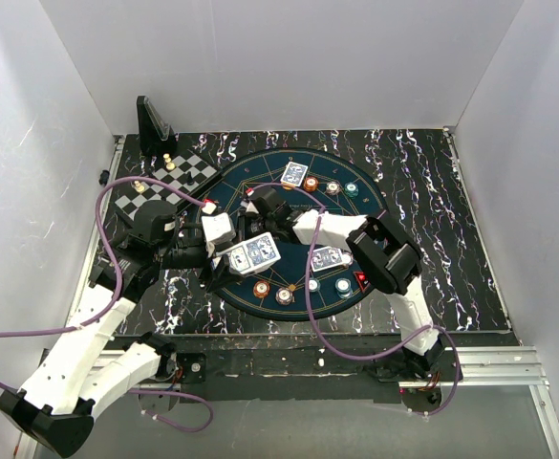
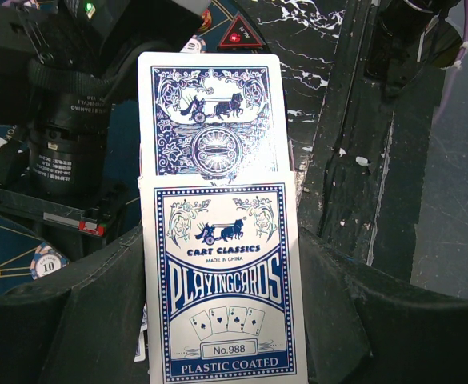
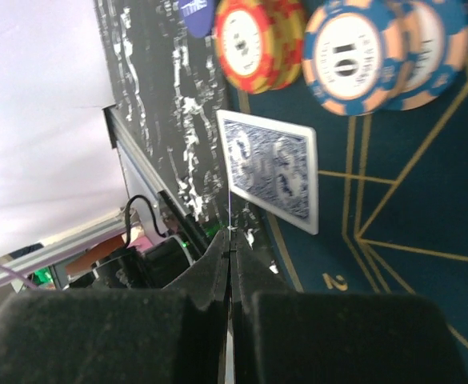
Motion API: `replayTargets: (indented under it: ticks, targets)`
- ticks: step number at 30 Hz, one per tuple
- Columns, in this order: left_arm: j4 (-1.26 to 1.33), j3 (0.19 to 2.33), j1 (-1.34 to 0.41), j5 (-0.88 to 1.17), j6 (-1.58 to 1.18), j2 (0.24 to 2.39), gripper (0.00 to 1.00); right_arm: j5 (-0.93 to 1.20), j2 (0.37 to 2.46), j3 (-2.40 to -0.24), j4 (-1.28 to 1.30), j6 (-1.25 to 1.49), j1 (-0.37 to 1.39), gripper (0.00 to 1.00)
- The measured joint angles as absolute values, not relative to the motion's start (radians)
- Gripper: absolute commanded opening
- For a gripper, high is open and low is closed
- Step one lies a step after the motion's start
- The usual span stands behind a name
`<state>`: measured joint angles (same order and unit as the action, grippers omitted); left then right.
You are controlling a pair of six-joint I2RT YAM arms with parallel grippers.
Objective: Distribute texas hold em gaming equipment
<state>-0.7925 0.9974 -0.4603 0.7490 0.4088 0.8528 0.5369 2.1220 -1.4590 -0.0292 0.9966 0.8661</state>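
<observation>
The card box [image 2: 226,312], blue and white with "PLAYINGCARDS" printed on it, stands upright between the fingers of the left gripper [image 2: 218,252]. The jaws are partly open and press on the two long sides of the box, so it is firmly grasped. A single card [image 2: 210,112] with a blue patterned back rises above the top edge of the box.

In the top view the box hangs over the left part of the round dark blue mat [image 1: 394,229].

The right gripper [image 3: 230,240] is closed tight. A very thin white edge shows between its fingers, which looks like an edge-on card [image 3: 230,200] pinched there. Under it a face-down card [image 3: 270,170] lies flat on the mat, near the poker chips [image 3: 350,56] but not touching them.

The left arm [image 1: 97,325] comes up from its base and bends to the right toward the mat. The right arm [image 1: 384,253] folds at the elbow beside the mat, and its forearm runs to the left across it, above the marbled black table [image 1: 432,191].
</observation>
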Motion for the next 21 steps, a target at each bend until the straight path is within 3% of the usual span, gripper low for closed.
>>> replayTargets:
  ticks: [2, 7, 15, 21]
  targets:
    - [-0.793, 0.997, -0.460, 0.749, 0.409, 0.851, 0.00, 0.525, 2.142, -1.459, -0.028, 0.997, 0.865, 0.02]
    - [-0.793, 0.997, -0.460, 0.749, 0.409, 0.845, 0.00, 0.503, 2.172, -1.459, -0.012, 0.997, 0.863, 0.29]
    - [-0.793, 0.997, -0.460, 0.749, 0.409, 0.839, 0.00, 0.473, 2.161, -1.419, 0.029, 0.973, 0.862, 0.59]
    - [-0.794, 0.997, -0.460, 0.749, 0.409, 0.838, 0.00, 0.458, 2.028, -1.333, 0.072, 0.944, 0.859, 0.66]
